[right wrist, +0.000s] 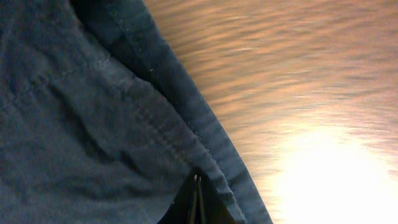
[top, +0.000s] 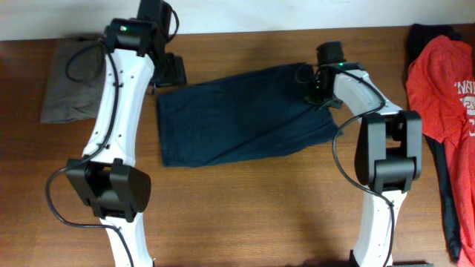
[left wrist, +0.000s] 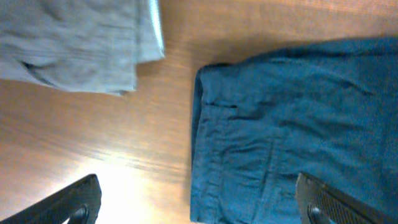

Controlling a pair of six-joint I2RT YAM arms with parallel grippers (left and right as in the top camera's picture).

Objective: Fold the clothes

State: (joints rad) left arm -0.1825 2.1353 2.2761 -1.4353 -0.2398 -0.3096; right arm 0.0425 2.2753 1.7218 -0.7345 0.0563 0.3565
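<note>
Overhead. The navy garment [top: 237, 115] lies flat mid-table [top: 245, 208], between the two arms. Its long axis runs left to right, with the right end tilted slightly toward the far edge. It looks more than one layer deep with a crease along it, so I judge this fold already begun. The grey garment [top: 67, 81] sits far left as a compact block, probably done. The red T-shirt [top: 445, 81] is heaped at the right edge, unfolded. The left gripper [top: 169, 70] is just beside the navy far-left corner. The right gripper [top: 319, 93] is at the middle of its right end.

Left wrist. The left gripper [left wrist: 199, 208] is spread wide and holds nothing. The navy garment [left wrist: 292, 112] shows a banded edge and a pocket, apparently the waist, facing the grey garment [left wrist: 81, 43].

Right wrist. The right gripper [right wrist: 196, 199] is clenched tight at the hem of the navy garment [right wrist: 93, 112]. Whether cloth is pinched, I cannot tell.
</note>
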